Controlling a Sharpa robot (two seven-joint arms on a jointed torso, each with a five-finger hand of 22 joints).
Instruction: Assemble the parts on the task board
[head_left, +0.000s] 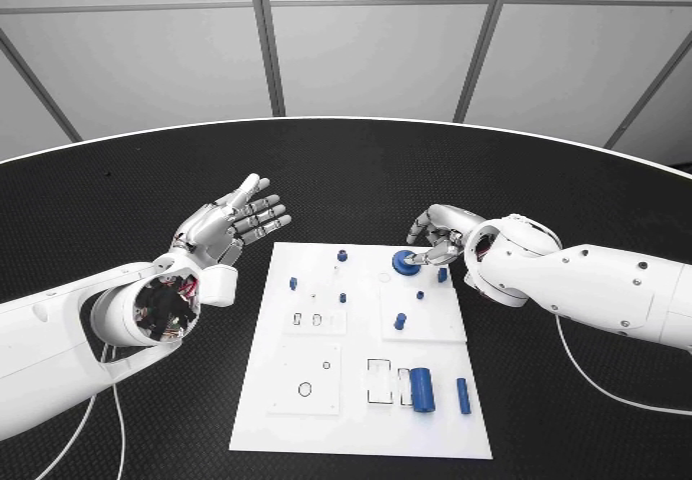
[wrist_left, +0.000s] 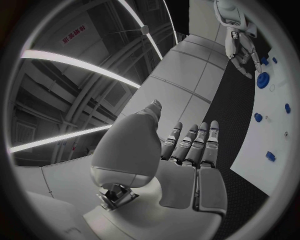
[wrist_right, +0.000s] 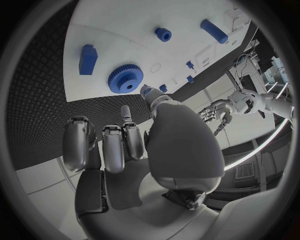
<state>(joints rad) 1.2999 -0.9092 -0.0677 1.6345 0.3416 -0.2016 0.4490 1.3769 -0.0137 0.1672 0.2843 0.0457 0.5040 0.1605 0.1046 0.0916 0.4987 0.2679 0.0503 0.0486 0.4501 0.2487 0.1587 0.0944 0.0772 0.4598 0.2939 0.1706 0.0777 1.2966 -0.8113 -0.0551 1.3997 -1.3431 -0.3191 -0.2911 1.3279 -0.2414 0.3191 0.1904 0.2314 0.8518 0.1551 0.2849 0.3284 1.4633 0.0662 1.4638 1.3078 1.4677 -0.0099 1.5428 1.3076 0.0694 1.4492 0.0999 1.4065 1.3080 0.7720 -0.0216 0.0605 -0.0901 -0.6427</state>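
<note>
The white task board (head_left: 325, 400) lies in the middle of the table. A blue gear (head_left: 407, 263) sits flat near its far edge. My right hand (head_left: 440, 237) hovers just beyond the gear, its fingers half curled. In the right wrist view the thumb tip (wrist_right: 147, 92) is right beside the gear (wrist_right: 125, 79), and nothing is held. My left hand (head_left: 234, 222) is raised off the board's far left corner, palm up. In the left wrist view its fingers (wrist_left: 192, 145) are stretched straight and hold nothing. A thick blue cylinder (head_left: 423, 389) and a thin blue bar (head_left: 463, 395) lie near the board's front right.
Several small blue pegs stand on the board's far half, among them one (head_left: 342, 256) left of the gear and one (head_left: 400, 321) nearer the middle. A blue block (wrist_right: 88, 59) lies close to the gear. Black table (head_left: 144, 180) surrounds the board.
</note>
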